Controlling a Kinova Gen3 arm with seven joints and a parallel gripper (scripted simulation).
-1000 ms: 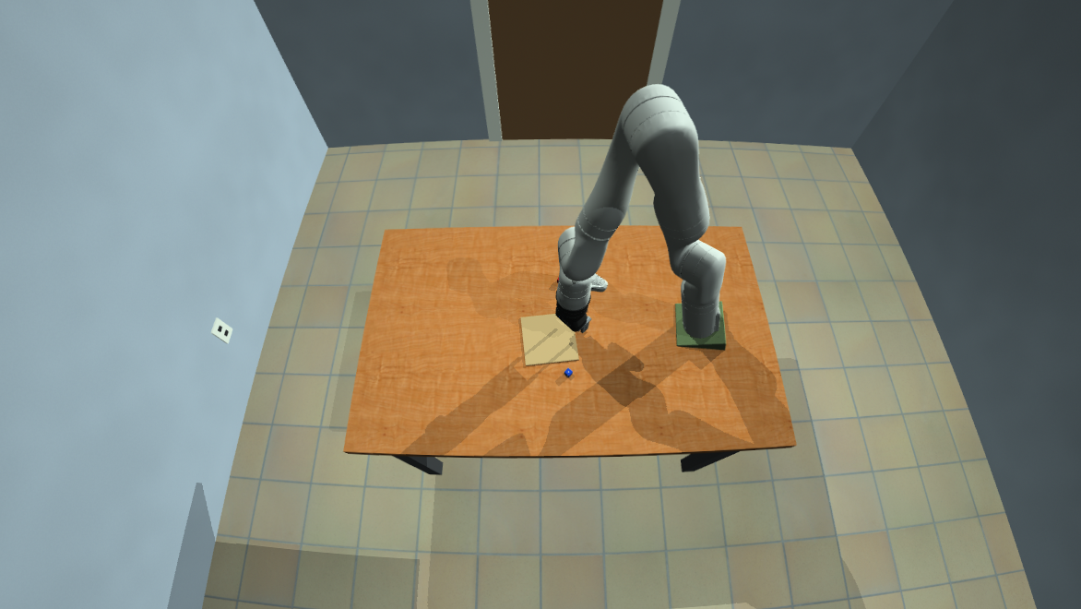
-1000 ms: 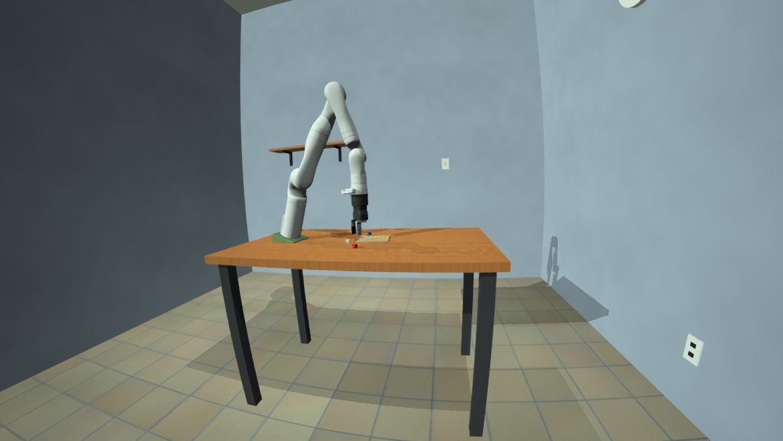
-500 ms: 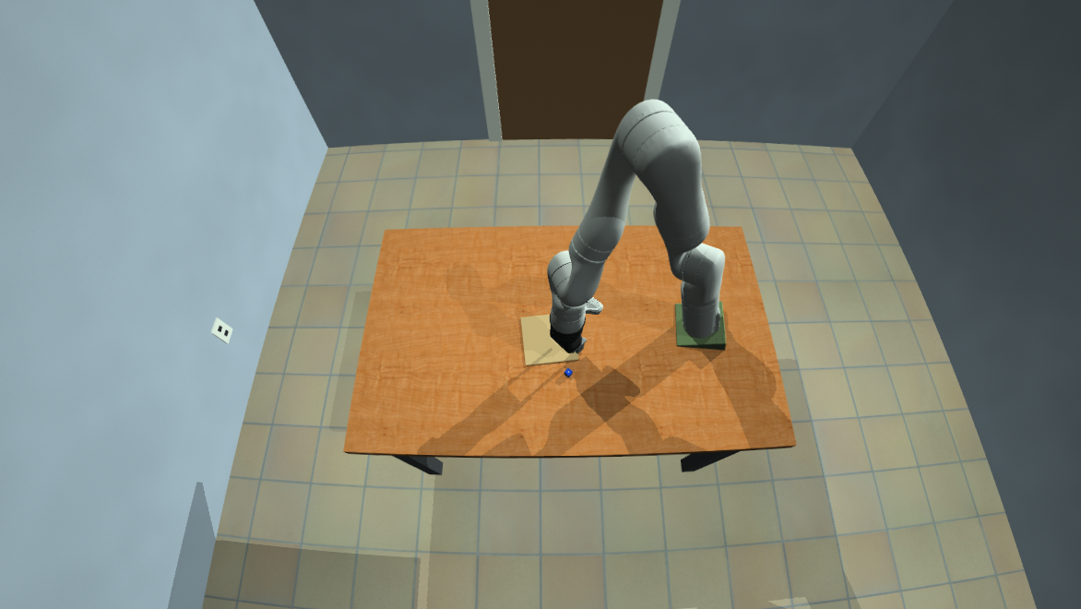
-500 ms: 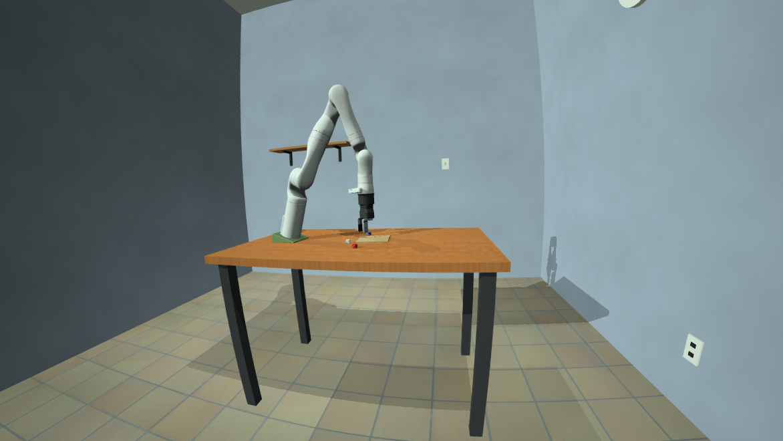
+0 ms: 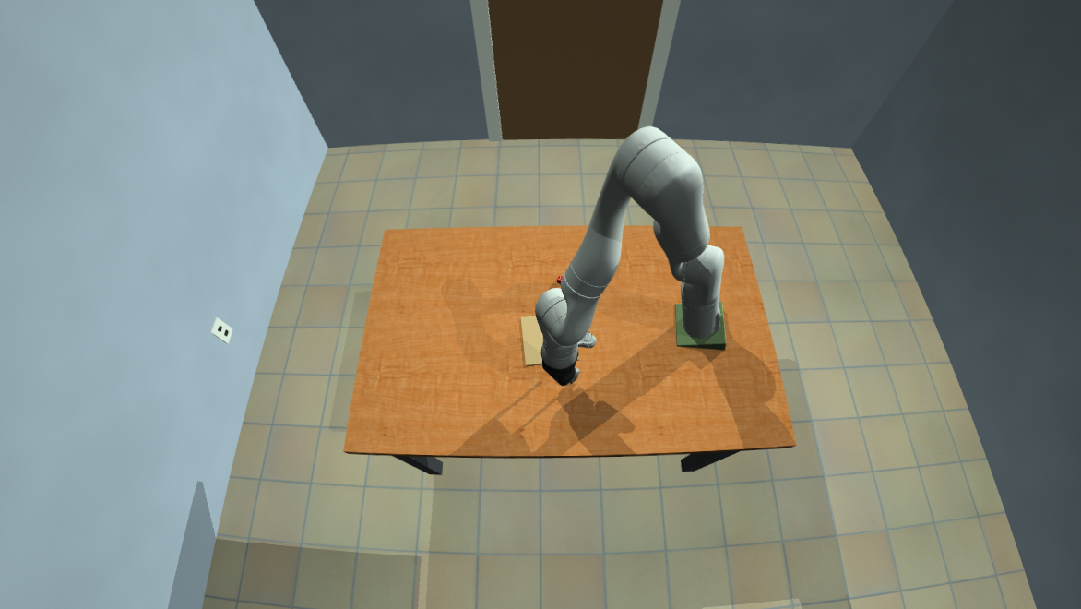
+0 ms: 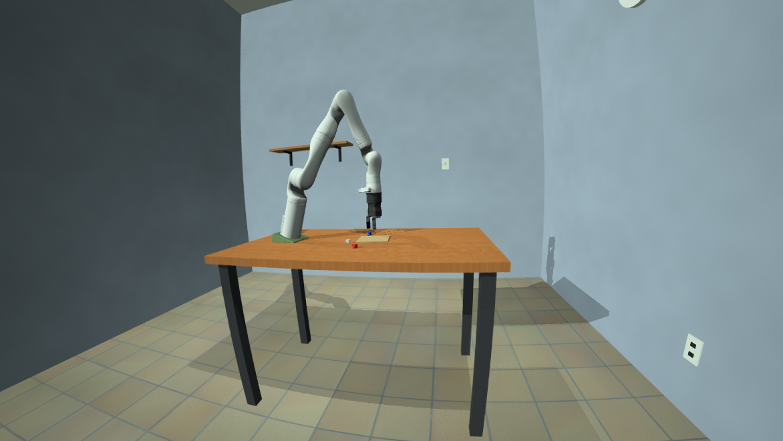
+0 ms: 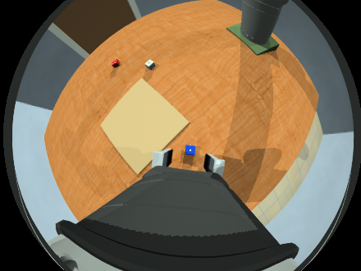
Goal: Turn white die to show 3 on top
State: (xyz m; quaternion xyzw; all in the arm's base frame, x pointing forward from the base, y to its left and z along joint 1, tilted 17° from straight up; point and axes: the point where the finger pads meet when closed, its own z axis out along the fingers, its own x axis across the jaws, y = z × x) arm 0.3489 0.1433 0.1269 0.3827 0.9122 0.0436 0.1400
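In the top view, the hand (image 5: 573,377) (image 6: 371,227) (image 7: 188,158) is seen over the middle part of the bench (image 5: 423,264) (image 6: 438,252) (image 7: 205,94), beside the tan mat (image 5: 531,332) (image 6: 373,238) (image 7: 143,123), which is partly covered by the arm (image 5: 593,260) (image 6: 323,133). The red die (image 5: 559,280) (image 6: 354,246) (image 7: 116,63) is shown toward the door-side long edge. The white and blue dice are hidden. The green base plate (image 5: 681,340) (image 6: 276,238) (image 7: 268,49) is set near the right short edge.

In the exterior view, the hand is held pointing down, its fingertips just above the blue die (image 6: 368,234) (image 7: 189,150). The white die (image 6: 347,240) (image 7: 150,64) is seen on the bench, off the mat, on the side toward the base plate. The red die is placed nearer the front edge.

In the wrist view, the hand is seen released, with its fingers spread wide and nothing gripped. The blue die is framed in the gap, touched by neither finger; one pale pip is visible on it. The white die is found on bare wood near one mat corner, between that corner and the door-side edge; its top number cannot be told with certainty. The red die is located beside it, well apart from the hand. The mat is laid flat, with no die on it.

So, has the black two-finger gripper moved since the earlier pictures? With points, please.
Yes. In the top view, the gripper (image 5: 565,376) (image 6: 371,228) (image 7: 188,158) moved toward the lower edge of the orange wooden table (image 5: 423,408) (image 6: 427,254) (image 7: 213,98).
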